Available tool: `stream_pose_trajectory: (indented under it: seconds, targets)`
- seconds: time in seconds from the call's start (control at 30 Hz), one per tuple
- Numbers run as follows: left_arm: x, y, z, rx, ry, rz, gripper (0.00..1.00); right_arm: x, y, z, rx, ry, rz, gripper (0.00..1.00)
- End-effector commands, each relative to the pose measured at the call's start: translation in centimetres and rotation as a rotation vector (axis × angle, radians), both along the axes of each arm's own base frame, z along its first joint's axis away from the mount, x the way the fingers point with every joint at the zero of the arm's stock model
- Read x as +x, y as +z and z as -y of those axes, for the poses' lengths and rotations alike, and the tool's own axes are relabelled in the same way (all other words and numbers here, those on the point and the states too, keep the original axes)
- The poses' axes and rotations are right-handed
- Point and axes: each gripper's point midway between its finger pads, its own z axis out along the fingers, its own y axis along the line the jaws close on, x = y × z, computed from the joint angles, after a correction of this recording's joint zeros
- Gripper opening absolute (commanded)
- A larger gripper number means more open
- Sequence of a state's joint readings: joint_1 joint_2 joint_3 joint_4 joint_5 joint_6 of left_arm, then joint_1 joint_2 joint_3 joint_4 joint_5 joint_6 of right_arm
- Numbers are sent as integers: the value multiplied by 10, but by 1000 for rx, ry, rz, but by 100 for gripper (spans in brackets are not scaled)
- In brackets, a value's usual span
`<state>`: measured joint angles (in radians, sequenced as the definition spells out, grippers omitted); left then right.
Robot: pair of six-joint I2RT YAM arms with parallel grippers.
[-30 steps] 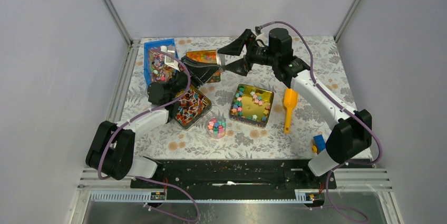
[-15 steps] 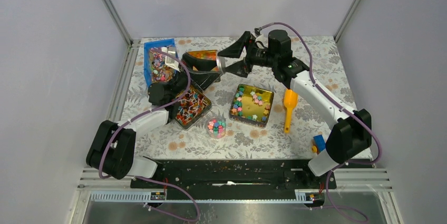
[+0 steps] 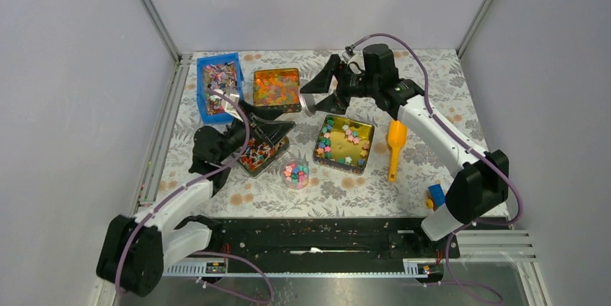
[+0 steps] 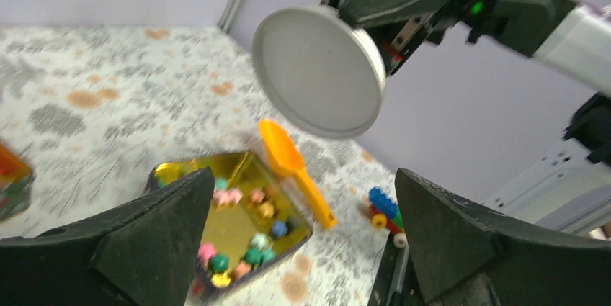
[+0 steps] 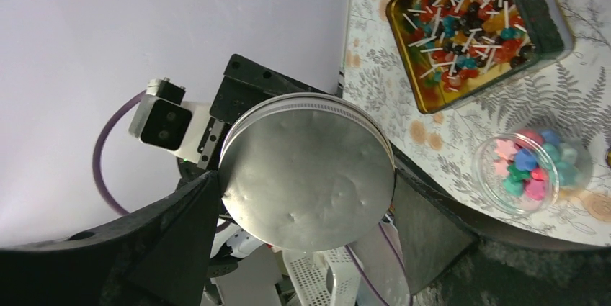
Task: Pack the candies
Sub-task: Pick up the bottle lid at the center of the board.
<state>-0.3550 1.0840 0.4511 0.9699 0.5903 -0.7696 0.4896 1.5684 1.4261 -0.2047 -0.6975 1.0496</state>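
The candies, small pastel star-shaped pieces, fill a small clear jar [image 3: 295, 173] [image 5: 533, 169] near the table's front. More candies lie in a gold tin [image 3: 344, 142] [image 4: 230, 234]. My right gripper [image 3: 317, 94] [image 5: 306, 185] is shut on a round silver lid [image 3: 310, 102] [image 5: 310, 169] [image 4: 317, 72], held on edge in the air behind the gold tin. My left gripper [image 3: 277, 123] [image 4: 302, 241] stands open and empty to the left of the lid, above a tin of stick sweets [image 3: 261, 151] [image 5: 475, 25].
An orange-bead tin [image 3: 277, 88] and a blue bin [image 3: 218, 91] of mixed sweets stand at the back left. An orange scoop [image 3: 395, 149] [image 4: 295, 169] lies right of the gold tin. A small brick toy [image 3: 435, 196] [image 4: 382, 209] sits by the right arm's base.
My left gripper has opened, let go of the lid and drawn back toward the near left. The right gripper keeps the lid and has shifted slightly forward and down.
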Motion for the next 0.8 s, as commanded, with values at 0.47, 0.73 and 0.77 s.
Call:
stream_pose_trajectory:
  seconds: [0.47,0.73,0.77]
  targets:
    - [-18,-93,-80,832,206,-174,99,-57,-50,7,-306,236,97,67]
    - [-17,-112,-93,800,311,-417,99,-90,-88,-5,-543,408,179,67]
    - [-16,-113,-95,798,332,-430,99,-93,-94,-6,-568,428,185,67]
